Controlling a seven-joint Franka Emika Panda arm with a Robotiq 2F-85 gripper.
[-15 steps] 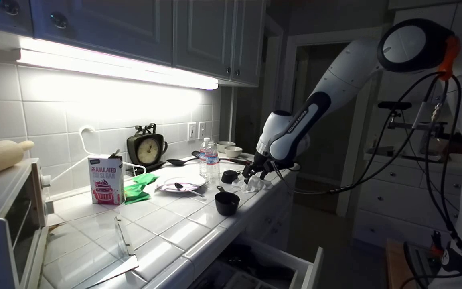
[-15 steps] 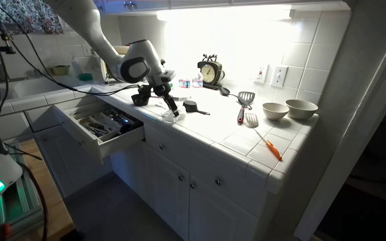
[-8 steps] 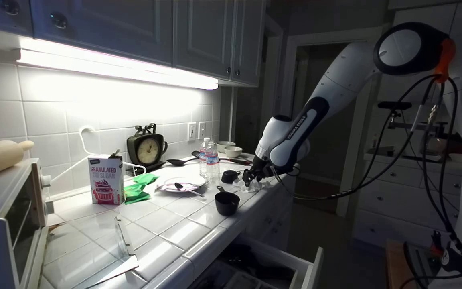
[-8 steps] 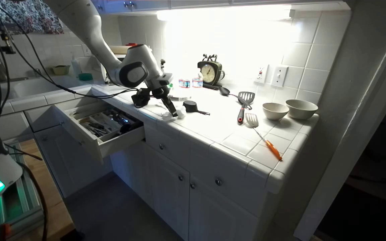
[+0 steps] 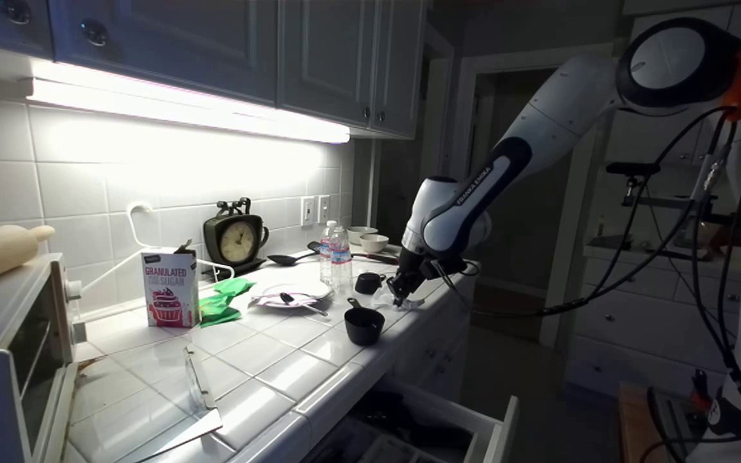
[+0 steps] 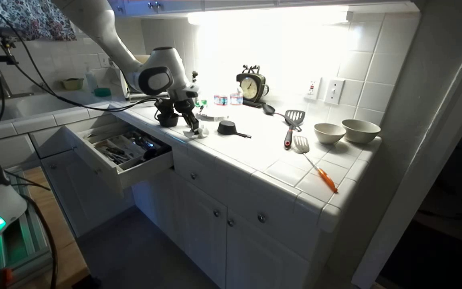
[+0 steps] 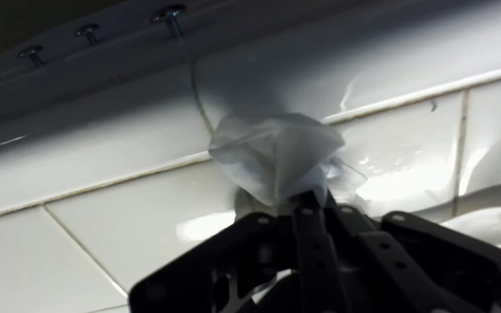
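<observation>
gripper [image 7: 305, 200] is clenched, with a crumpled white wad [image 7: 276, 156] pinched at its tips; of which material it is, i cannot tell. its folds partly hide the tips, and the wrist view is blurred there. whether the wad touches the tiled counter [image 6: 263, 148] is also unclear; it is near the rounded front edge. some open gap separates it from the black cup [image 6: 227, 127]. white arm [image 5: 557, 106] reaches down, bent at the wrist, fingers slanting toward the tiles.

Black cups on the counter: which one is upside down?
The flipped cup beside the crumpled white wad at the claw; it sits base-up. The other black cup, nearer the open drawer, stands mouth-up.
</observation>
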